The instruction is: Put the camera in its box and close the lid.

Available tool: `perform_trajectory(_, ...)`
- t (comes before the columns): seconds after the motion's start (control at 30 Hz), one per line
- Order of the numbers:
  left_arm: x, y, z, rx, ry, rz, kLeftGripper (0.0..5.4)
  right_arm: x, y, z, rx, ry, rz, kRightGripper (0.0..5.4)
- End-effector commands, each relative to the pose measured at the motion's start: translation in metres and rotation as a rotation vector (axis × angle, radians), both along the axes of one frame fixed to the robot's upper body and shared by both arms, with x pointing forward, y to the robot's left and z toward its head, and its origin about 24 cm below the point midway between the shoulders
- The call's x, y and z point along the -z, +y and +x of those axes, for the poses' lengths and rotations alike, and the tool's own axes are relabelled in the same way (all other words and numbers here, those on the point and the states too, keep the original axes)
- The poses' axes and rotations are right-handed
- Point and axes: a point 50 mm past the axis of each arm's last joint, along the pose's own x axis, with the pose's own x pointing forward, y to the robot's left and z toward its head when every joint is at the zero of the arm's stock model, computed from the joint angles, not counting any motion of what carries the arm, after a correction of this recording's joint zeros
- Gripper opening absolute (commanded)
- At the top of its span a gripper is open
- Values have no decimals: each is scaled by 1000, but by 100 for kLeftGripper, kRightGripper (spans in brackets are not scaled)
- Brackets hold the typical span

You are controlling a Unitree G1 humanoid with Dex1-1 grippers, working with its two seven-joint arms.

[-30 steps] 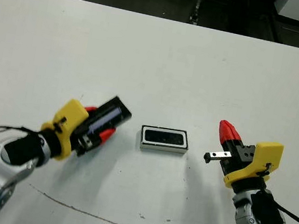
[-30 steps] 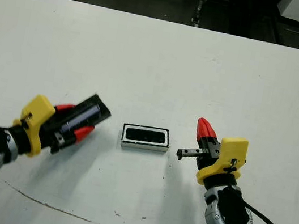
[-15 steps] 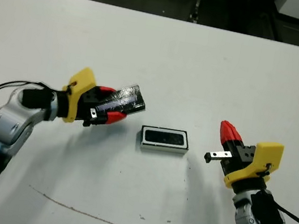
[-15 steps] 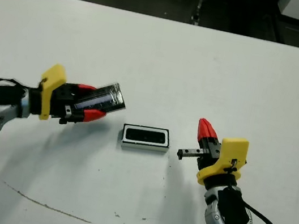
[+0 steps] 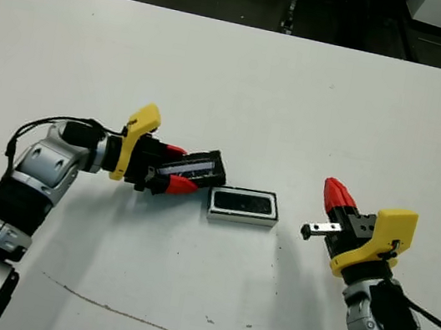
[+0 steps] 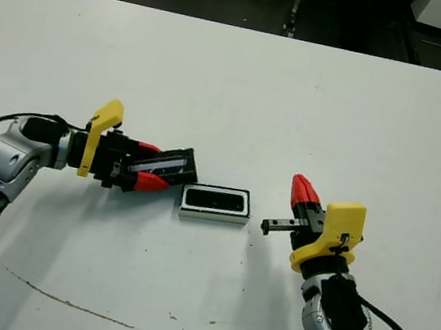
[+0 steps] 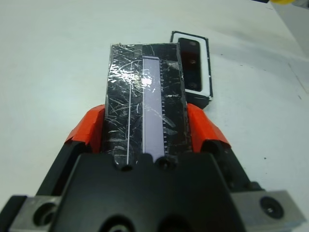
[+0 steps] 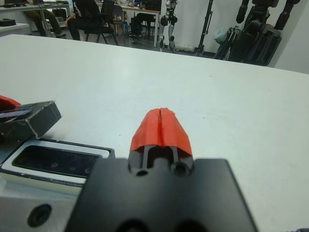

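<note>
The box (image 5: 212, 207), a small white tray with a thin dark rim, lies flat at the table's middle. The camera (image 5: 242, 202) lies inside it as a dark bar. My left gripper (image 5: 181, 169) is shut on the lid (image 5: 197, 165), a black cover with a bluish-grey strip (image 7: 153, 108). The lid is held low and nearly level, its far end just beside the box's left end (image 7: 208, 67). One red finger (image 7: 86, 129) presses each long side of the lid. My right gripper (image 5: 334, 194) is shut and holds nothing, a hand's width right of the box (image 8: 48, 173).
A thin brown line (image 5: 177, 324) runs across the table near my front edge. The table's far edge (image 5: 244, 25) meets a dark floor. Beyond it, a seated person (image 8: 91, 14) and equipment stands (image 8: 251, 29) show in the right wrist view.
My left arm has swung the lid rightward and down, from well left of the box to right beside its left end. The right gripper and the box have not moved.
</note>
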Motion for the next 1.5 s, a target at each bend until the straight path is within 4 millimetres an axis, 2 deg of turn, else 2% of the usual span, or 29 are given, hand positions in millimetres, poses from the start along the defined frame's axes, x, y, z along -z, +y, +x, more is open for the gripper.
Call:
perform_trajectory(0.03,5,0,-1,5,36,-22,316,5,-1,-1,4,28,15,0)
perform_trajectory(0.23,8,-1,-3,-1,60,-81,316,5,-1,-1,3,25,3,0)
perform_trajectory(0.37,9,-3,-6,-16,19,-82,316,6,-1,-1,5,31,11,0)
perform_trajectory(0.7,13,-8,-12,-26,46,-77,316,6,-1,-1,8,30,4,0)
perform_trajectory(1.5,28,-24,-20,69,106,-53,316,6,-1,-2,12,28,-6,0)
